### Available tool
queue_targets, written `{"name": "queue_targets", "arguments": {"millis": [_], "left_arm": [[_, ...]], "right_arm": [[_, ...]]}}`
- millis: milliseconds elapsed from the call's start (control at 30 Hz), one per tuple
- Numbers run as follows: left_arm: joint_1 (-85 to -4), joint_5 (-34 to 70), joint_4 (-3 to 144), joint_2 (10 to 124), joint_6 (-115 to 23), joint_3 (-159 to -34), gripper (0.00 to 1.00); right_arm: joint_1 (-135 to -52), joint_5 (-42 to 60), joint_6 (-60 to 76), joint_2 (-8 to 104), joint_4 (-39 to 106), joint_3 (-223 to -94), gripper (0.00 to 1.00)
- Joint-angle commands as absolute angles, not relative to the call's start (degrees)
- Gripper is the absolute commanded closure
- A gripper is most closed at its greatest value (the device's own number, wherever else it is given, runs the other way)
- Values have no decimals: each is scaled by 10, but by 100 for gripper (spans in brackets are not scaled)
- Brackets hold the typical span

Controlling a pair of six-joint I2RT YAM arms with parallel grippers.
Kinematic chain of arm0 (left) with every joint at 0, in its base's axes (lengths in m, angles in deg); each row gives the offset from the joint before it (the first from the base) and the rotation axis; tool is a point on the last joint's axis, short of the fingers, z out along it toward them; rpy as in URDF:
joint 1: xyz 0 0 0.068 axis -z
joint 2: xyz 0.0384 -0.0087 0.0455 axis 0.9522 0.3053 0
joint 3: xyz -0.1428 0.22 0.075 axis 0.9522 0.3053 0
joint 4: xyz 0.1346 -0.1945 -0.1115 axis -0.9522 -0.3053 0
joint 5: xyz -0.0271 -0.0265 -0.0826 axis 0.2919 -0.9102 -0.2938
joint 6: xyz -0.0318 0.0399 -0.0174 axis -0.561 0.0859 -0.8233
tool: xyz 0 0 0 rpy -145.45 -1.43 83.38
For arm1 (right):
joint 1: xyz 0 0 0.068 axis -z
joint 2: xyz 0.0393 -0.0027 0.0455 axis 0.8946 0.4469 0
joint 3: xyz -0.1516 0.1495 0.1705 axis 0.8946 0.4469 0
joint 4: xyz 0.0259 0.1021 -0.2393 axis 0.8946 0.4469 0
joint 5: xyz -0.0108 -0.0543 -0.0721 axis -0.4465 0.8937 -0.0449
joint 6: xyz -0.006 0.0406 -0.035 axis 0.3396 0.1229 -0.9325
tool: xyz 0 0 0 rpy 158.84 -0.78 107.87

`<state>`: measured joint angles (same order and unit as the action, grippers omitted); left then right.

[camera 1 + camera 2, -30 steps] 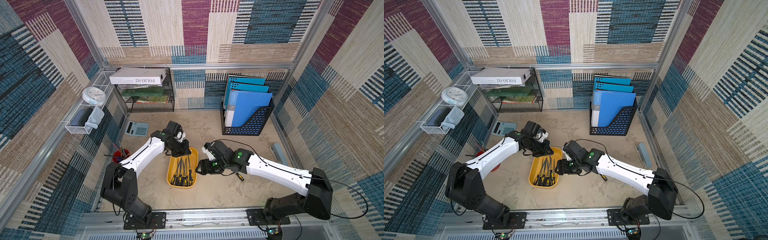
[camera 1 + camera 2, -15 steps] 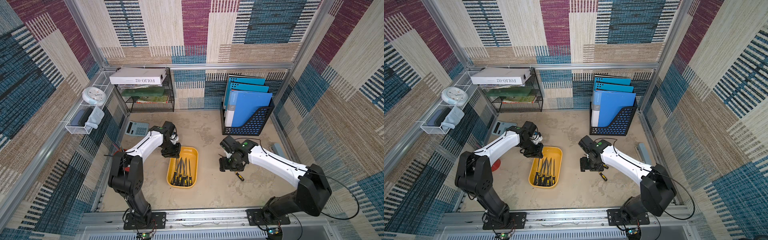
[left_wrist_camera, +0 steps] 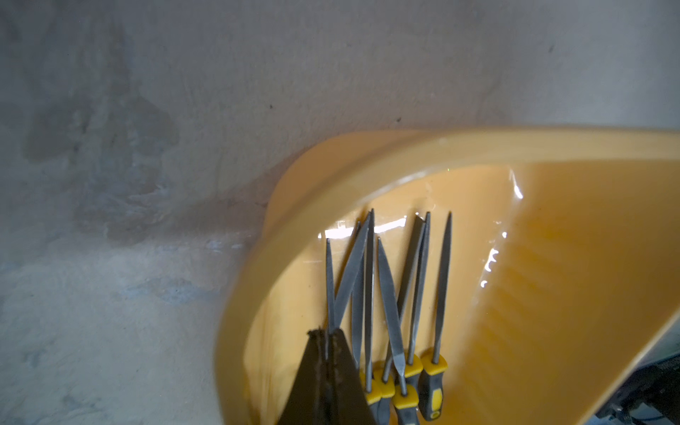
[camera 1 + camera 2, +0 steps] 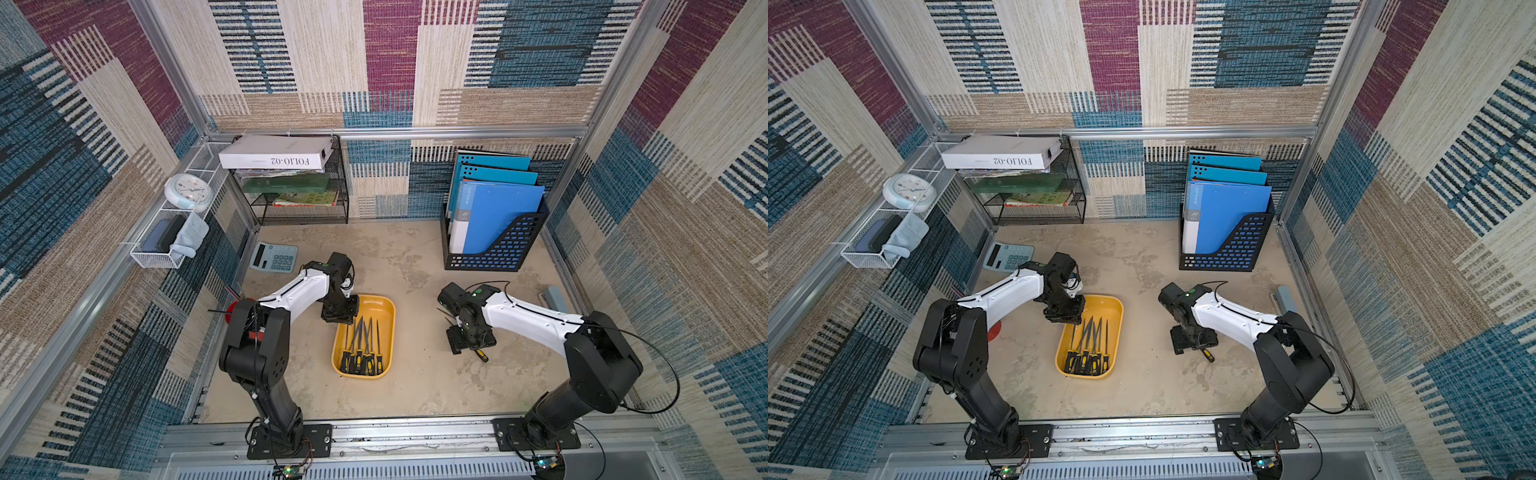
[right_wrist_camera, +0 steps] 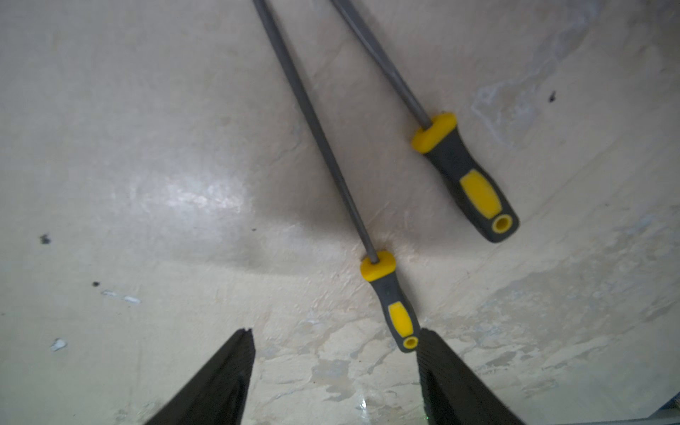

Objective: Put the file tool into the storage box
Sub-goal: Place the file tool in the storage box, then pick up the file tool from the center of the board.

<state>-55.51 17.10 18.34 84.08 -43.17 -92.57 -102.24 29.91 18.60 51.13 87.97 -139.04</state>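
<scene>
The yellow storage box (image 4: 384,309) sits mid-table and holds a bundle of files (image 4: 362,347), their handles at its near end. The left gripper (image 3: 326,335) hangs over the box's far-left corner with its fingers pressed together. To the right, well apart from the box, a thin file (image 5: 392,305) and a stouter file (image 5: 467,176) lie on the table (image 4: 419,382). The right gripper (image 5: 334,333) hovers low over them, spread wide, with one finger just beside the thin file's handle end.
</scene>
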Motion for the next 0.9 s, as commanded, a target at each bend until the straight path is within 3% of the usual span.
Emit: {"name": "queue_targets", "arguments": {"millis": [0,100,333,633,867], "left_arm": [[-555,171,182,837,-433,-923,81],[-555,162,181,826,-437,-921,76],[-555,143,162,806,-442,-929,75],[-555,127,125,749,-468,-980,75],[-555,84,120,708,-505,-1007,72]], "right_arm": [[-1018,317,170,516,865,-1381,26],[-1010,309,167,515,850,-1364,27],[-1006,280,156,515,816,-1325,33],[-1009,217,158,498,787,-1312,73],[-1043,195,170,482,780,-1337,87]]}}
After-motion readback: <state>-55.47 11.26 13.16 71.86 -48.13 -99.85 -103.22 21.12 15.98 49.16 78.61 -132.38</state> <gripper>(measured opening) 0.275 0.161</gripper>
